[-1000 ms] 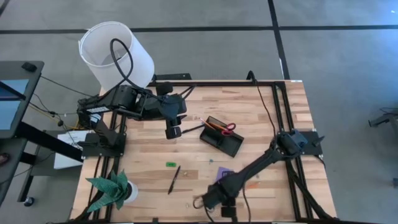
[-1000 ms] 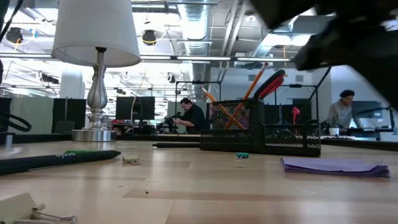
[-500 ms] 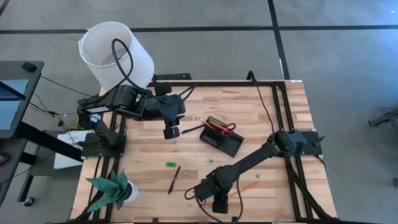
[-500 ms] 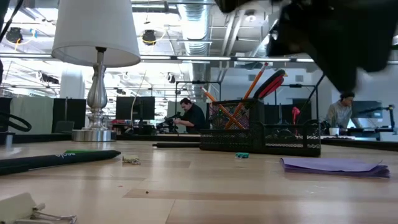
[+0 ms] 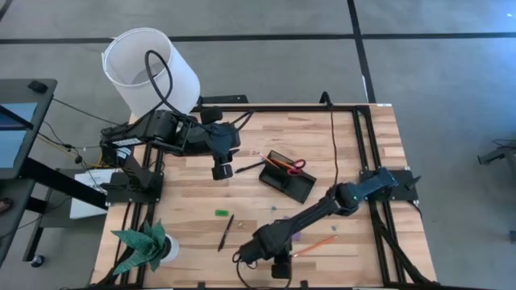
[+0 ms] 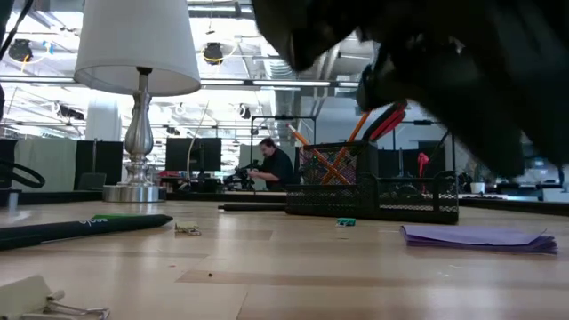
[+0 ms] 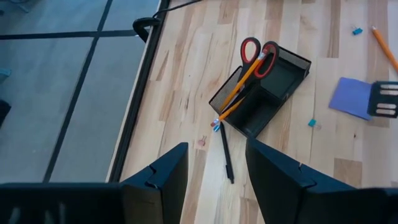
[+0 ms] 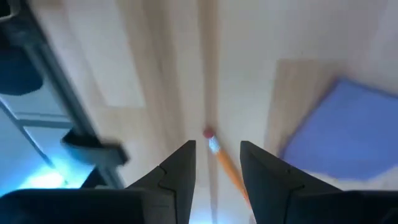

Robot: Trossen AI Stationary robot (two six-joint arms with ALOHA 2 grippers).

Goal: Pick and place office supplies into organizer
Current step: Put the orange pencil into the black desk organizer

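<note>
Only the right wrist view shows the right gripper (image 8: 215, 168) open, empty, over a pencil (image 8: 225, 165) beside the pad (image 8: 336, 130); left gripper (image 7: 214, 180) released.

An open-plan lab or workshop: exposed silver ceiling ducts (image 6: 293, 40), far rows of dark monitors (image 6: 191, 153), a seated person (image 6: 271, 166).

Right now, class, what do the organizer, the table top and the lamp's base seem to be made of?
Organizer: looks like black wire mesh, probably metal; you can see through its walls.
Table top: pale wood in joined strips, with visible grain and a smooth, faintly shiny finish.
Lamp's base: polished silvery metal, judging by its bright reflections, though plated plastic can't be ruled out.
</note>
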